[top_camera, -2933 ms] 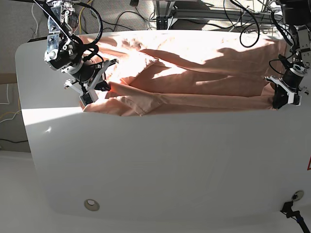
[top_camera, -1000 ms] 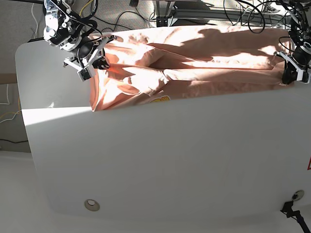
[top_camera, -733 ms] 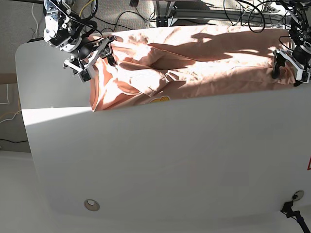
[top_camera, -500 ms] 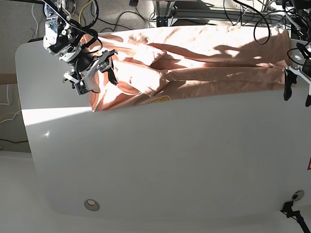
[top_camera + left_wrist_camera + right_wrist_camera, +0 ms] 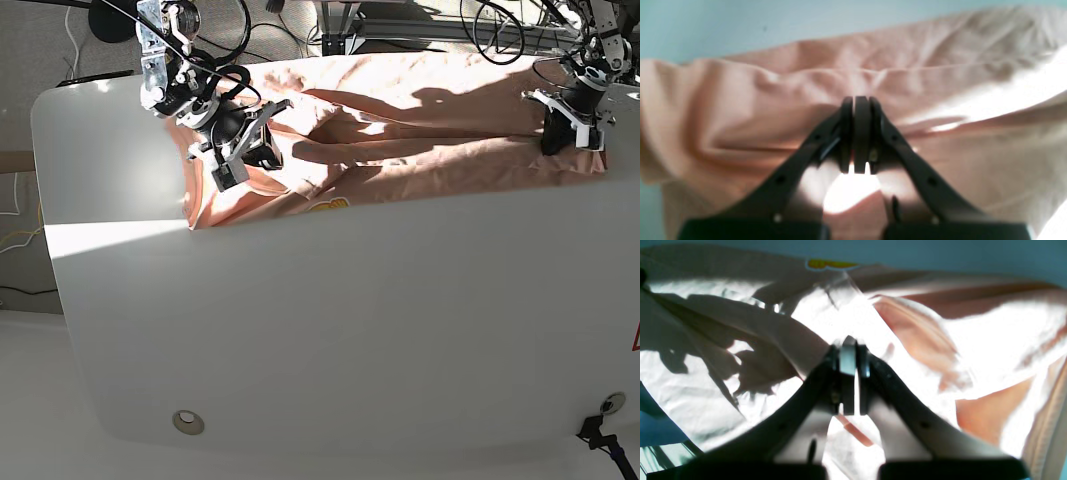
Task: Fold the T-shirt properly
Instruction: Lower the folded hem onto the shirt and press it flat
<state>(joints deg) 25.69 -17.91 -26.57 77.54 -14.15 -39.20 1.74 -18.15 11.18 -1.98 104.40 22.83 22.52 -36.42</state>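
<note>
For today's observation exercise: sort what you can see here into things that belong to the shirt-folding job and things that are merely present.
Belongs to the job:
T-shirt, with its yellow graphic
left gripper, shut
right gripper, shut

Merely present:
white table
cables behind the table
round metal fitting in the tabletop

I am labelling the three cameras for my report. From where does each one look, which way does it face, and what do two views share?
Base: sits high above, looking down on the white table, the T-shirt and both arms.
Left wrist: sits on the left arm, looking along the left end effector, shut, over pink cloth.
Right wrist: sits on the right arm, looking along the right end effector, shut, over sunlit cloth.
Shared: the yellow graphic shows in the right wrist and base views.
</note>
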